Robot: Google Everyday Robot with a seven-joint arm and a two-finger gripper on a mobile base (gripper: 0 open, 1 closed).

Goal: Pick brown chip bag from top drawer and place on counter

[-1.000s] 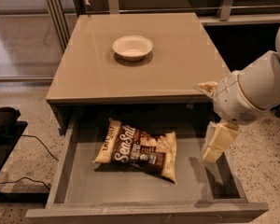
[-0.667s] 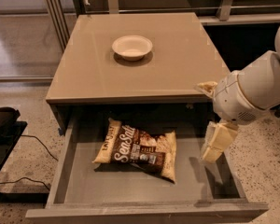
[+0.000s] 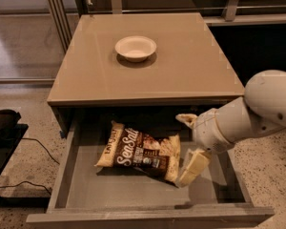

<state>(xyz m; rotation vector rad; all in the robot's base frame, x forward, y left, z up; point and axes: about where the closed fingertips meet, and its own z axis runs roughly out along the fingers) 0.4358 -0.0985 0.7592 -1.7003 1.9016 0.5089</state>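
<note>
Brown chip bag [image 3: 140, 151] lying in the open top drawer [image 3: 133, 194] — end effector [image 3: 183, 149] spread at its right end.
The crinkly bag lies flat on the grey-brown drawer floor, below the glossy tan surface [image 3: 181, 70], which carries a pale bowl [image 3: 136, 47]. The rounded white arm [image 3: 257, 109] reaches in from the right, its pale fingers [image 3: 193, 166] wide apart — the lower one at the bag's edge.

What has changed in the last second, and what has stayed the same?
The pale gripper moved left in the picture and lower into the open grey-brown top drawer, and is now at the right end of the crinkly dark-brown chip bag. No hold on the bag is visible. The bag, the small white bowl and the glossy tan counter stayed as they were.
</note>
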